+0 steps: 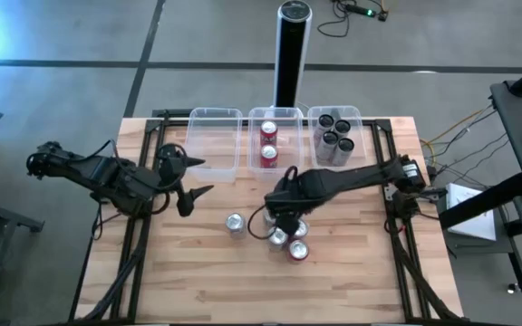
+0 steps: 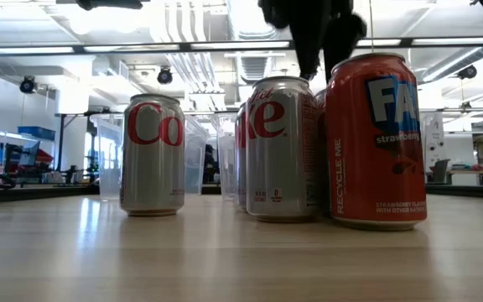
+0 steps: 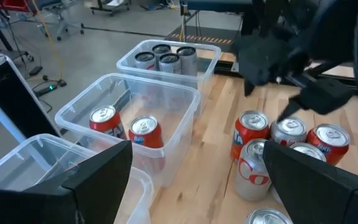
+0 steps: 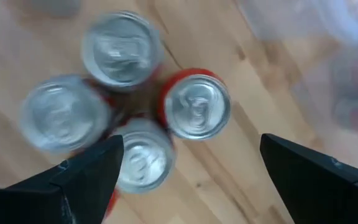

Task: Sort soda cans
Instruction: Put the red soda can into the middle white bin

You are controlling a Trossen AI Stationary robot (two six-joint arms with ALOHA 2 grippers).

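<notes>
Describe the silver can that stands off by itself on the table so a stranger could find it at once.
Start at the wooden table and find the can cluster under the right pincer. Toward the left arm's side, apart from it, stands the lone Diet Coke can: silver body, red lettering, touching no other can.

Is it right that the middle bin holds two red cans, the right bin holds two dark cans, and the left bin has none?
Not quite. The right bin holds four dark cans, not two, as the high view shows. The middle bin does hold two red cans, and the left bin has none.
</notes>
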